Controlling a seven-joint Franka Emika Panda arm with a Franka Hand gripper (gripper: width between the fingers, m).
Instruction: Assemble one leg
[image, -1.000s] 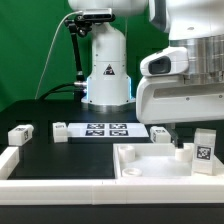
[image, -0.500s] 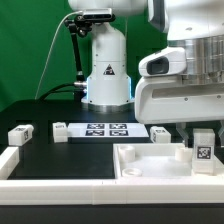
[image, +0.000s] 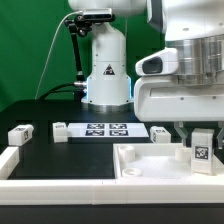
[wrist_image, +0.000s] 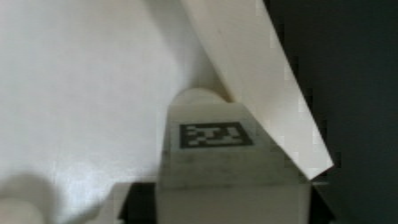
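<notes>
Step in hand, by my read: seating the leg (image: 203, 150) into a corner of the white tray-like part (image: 150, 172).

- Exterior view: the leg stands upright at about 4 o'clock in the frame, at the 3 o'clock corner of the tray-like part, tag facing the camera.
- The hand (image: 198, 128) hangs directly above the leg, at its top. The fingers are visible on either side of the leg's top, but I cannot tell whether they are clamped on the leg or off it.
- Wrist view: the leg (wrist_image: 217, 150) fills the centre with its tag sharp, against the tray-like part's white surface. Finger contact is not readable there either.
- Three spare legs sit on the counter (image: 70, 160), at 9 o'clock (image: 20, 133), 8 o'clock (image: 62, 130) and by the tray-like part's rear edge (image: 160, 133). The marker board (image: 106, 128) lies between the last two.

Next move likely needs the leg kept vertical over the corner mount, then pressed or twisted home with no side load. A tilt would probably cause a jam.
</notes>
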